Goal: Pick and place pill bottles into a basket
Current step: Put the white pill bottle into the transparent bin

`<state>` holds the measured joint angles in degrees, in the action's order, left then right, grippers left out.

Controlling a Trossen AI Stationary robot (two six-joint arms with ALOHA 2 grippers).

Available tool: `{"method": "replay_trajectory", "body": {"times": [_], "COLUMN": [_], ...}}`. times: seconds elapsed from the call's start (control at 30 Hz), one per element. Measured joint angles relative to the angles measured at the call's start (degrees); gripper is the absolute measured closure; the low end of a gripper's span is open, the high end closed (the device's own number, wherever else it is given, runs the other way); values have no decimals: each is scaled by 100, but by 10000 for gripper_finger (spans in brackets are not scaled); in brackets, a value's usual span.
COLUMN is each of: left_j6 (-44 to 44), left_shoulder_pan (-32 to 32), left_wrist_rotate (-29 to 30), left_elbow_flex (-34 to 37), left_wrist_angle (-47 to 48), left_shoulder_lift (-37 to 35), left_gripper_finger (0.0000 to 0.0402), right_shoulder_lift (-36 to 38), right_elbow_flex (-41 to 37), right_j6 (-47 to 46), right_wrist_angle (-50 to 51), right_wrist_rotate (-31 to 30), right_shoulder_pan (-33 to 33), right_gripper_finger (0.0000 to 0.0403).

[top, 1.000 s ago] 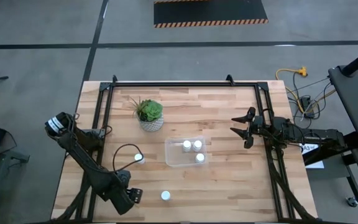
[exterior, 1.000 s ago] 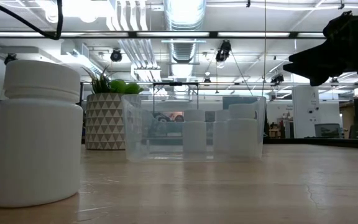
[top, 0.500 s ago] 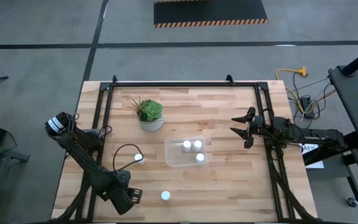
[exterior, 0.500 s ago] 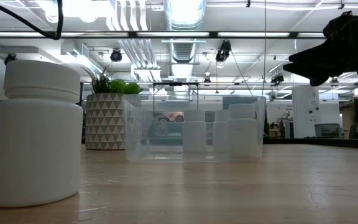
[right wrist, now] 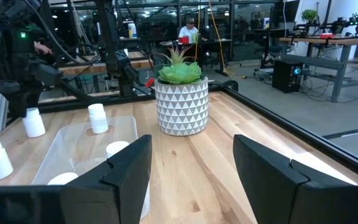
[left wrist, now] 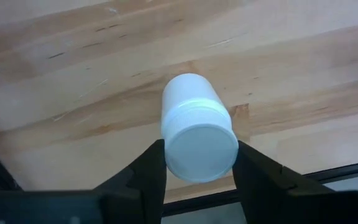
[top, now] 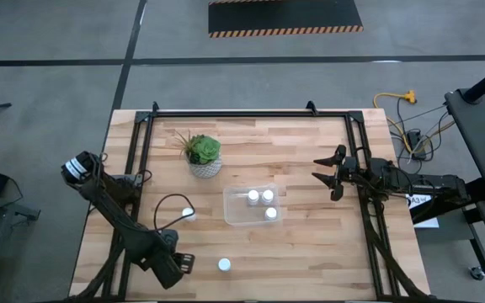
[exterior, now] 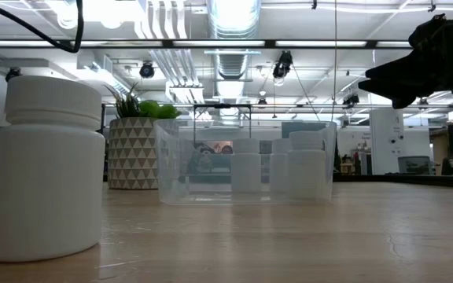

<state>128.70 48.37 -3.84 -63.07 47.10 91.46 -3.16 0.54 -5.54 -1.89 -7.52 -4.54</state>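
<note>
My left gripper (top: 175,264) is at the table's near left and is shut on a white pill bottle (left wrist: 197,127); its body hides that bottle in the high view. One loose pill bottle (top: 224,265) stands on its base just to the right of that gripper, and another (top: 188,213) stands farther back. The clear basket (top: 252,204) at mid-table holds three bottles (top: 260,199). My right gripper (top: 330,177) hovers open above the table's right side, clear of everything. My left gripper pinches the pill bottle between its two fingers (left wrist: 151,171), one on each side of the cap and upper body (left wrist: 166,140). The fingers come from above, pointing down at the wood. I cannot tell whether the bottle's base is on the table or just clear of it.
A green plant in a white patterned pot (top: 203,156) stands behind and to the left of the basket. Black frame rails (top: 137,160) run along the table's left, right and far sides. A dark cable loop (top: 165,215) lies by the farther loose bottle. People show beyond the table (right wrist: 191,31).
</note>
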Motion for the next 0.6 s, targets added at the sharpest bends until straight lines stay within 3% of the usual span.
{"method": "replay_trajectory", "body": {"times": [0.23, 0.5, 0.6], "left_j6": [-4, -140, -167], "left_shoulder_pan": [-224, -450, -483], "left_wrist_rotate": [534, 2173, 2526], "left_elbow_flex": [0, 0, 0], "left_wrist_angle": [-171, -1173, -1446], "left_shoulder_lift": [-2, -133, -156], "left_gripper_finger": [261, 261, 261], "right_shoulder_lift": [0, 0, 0], "right_elbow_flex": [0, 0, 0], "right_j6": [0, 0, 0], "right_wrist_angle": [0, 0, 0], "right_wrist_rotate": [2, 2, 0], "right_shoulder_pan": [0, 0, 0], "right_gripper_finger": [188, 188, 188]}}
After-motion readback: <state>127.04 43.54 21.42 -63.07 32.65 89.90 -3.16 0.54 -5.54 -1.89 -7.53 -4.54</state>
